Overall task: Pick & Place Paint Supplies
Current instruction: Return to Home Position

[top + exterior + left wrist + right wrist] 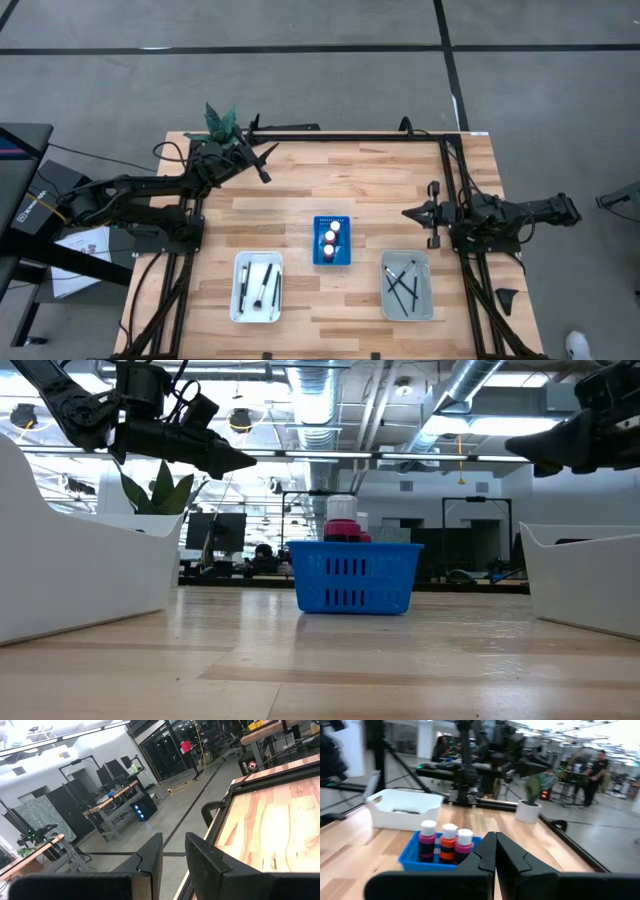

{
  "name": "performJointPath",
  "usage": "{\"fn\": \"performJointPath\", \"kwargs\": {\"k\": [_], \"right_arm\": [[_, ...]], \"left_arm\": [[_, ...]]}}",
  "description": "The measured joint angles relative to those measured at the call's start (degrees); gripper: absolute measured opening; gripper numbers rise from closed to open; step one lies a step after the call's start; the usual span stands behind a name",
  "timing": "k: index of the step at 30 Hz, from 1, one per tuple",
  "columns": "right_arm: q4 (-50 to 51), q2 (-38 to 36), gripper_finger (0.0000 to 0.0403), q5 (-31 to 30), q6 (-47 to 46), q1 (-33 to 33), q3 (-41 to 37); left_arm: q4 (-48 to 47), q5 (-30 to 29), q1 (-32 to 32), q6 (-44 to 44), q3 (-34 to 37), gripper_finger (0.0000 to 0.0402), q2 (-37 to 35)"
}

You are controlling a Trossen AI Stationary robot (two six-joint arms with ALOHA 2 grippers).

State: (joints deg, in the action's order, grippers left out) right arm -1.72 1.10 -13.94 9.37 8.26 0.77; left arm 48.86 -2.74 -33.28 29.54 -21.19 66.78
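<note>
**Tabletop and room, both arms raised clear of the supplies.**
A pale wooden tabletop (330, 180) stands on a grey floor (300, 70) crossed by dark lines. At its centre a blue rack (343, 258) holds three white-capped bottles (331, 238). Near left, a white tray (258, 258) contains brushes (257, 287). Near right, a grey tray (420, 305) contains more brushes (402, 284), which lie crossed. The left pincer (268, 163) hangs over the far-left corner beside a plant (220, 122), its fingers (150, 857) slightly spread and holding nothing. The right pincer (406, 212) hovers at the right edge, pointing left, pressed together and empty. Beyond the tabletop is an open workshop with ceiling ducts, lamps and benches, where a person (596, 772) stands.
</note>
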Motion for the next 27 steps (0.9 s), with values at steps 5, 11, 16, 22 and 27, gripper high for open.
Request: {"fn": "performJointPath", "kwargs": {"k": [5,11,16,22,27], "right_arm": [[0.56,-0.04,0.0000,3.28,1.61,-0.91,0.07],[1.17,-0.11,0.0000,9.58,-0.91,-6.40,0.07],[2.06,-0.09,0.0000,12.66,-1.49,-11.39,0.09],[2.15,0.48,0.0000,12.89,-7.57,-14.94,0.09],[2.10,0.49,0.0000,12.70,-8.32,-15.18,0.09]], "left_arm": [[0.00,0.00,0.00,-0.10,0.02,0.0076,0.00],[0.04,0.01,0.00,-0.46,0.01,0.0076,0.00],[0.03,0.02,0.00,-0.46,0.00,0.0076,0.00],[0.21,0.02,0.00,-1.57,0.01,0.0076,0.00],[1.29,0.04,0.27,-1.99,0.01,0.0076,0.00]]}}
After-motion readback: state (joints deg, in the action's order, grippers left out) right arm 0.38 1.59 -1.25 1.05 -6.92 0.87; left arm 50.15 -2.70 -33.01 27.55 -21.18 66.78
